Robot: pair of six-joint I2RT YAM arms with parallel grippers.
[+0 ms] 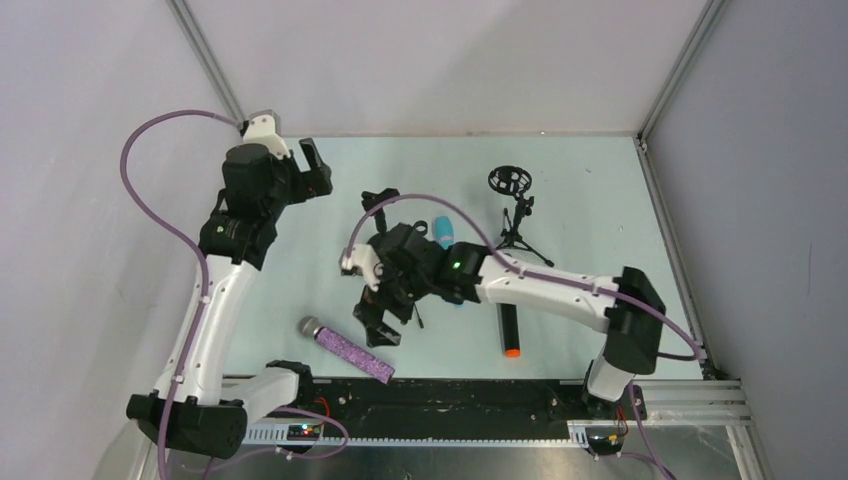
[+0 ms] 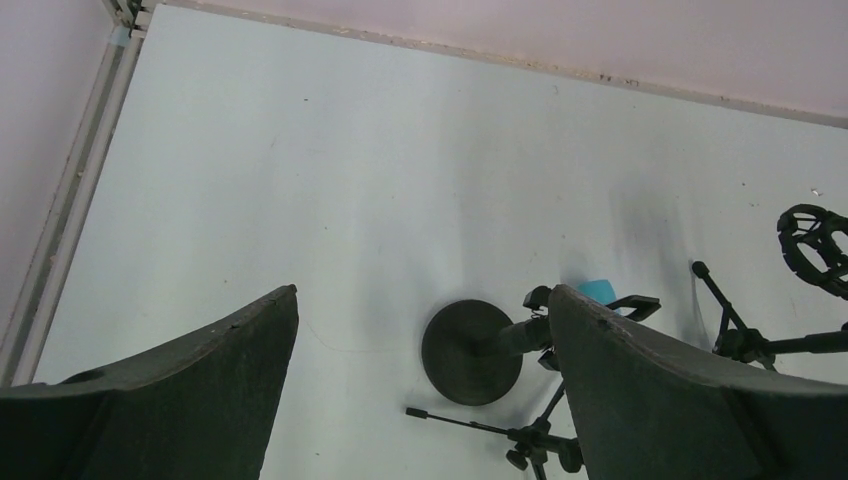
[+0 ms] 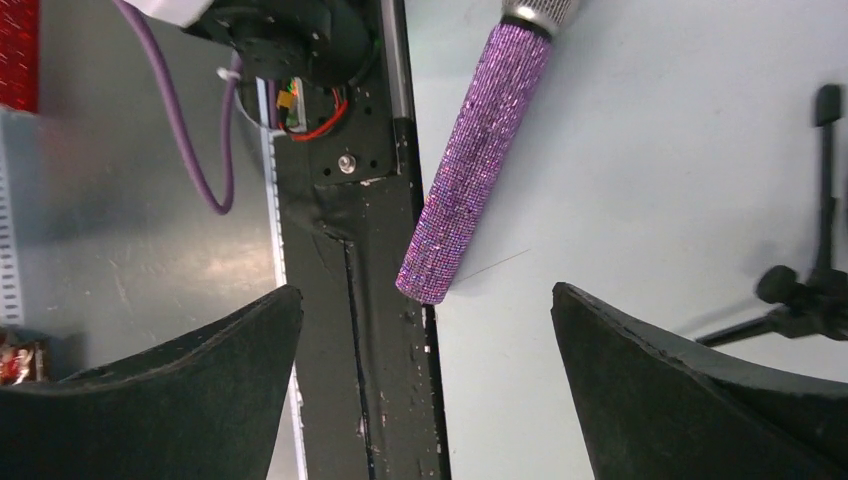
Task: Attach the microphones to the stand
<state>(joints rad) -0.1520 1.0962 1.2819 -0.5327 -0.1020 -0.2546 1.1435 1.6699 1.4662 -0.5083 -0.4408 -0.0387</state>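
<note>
The purple glittery microphone (image 1: 345,350) with a silver head lies at the table's near edge; in the right wrist view (image 3: 475,160) its butt end rests against the black rail. My right gripper (image 1: 375,322) (image 3: 428,290) is open and empty just above and beside it. The light-blue microphone (image 1: 443,232) lies mid-table, partly hidden by the right arm; a corner shows in the left wrist view (image 2: 598,290). The black microphone (image 1: 510,332) with an orange end lies near the front. A tripod stand with a ring mount (image 1: 513,205) stands at the back. My left gripper (image 1: 318,170) (image 2: 425,290) is open, raised at the left.
A round-base stand (image 2: 470,352) with a clip and a small tripod (image 2: 535,438) sit mid-table under the right arm. Tripod legs (image 3: 815,290) lie right of the right gripper. The black rail (image 3: 365,300) and wiring run along the near edge. Walls enclose the table.
</note>
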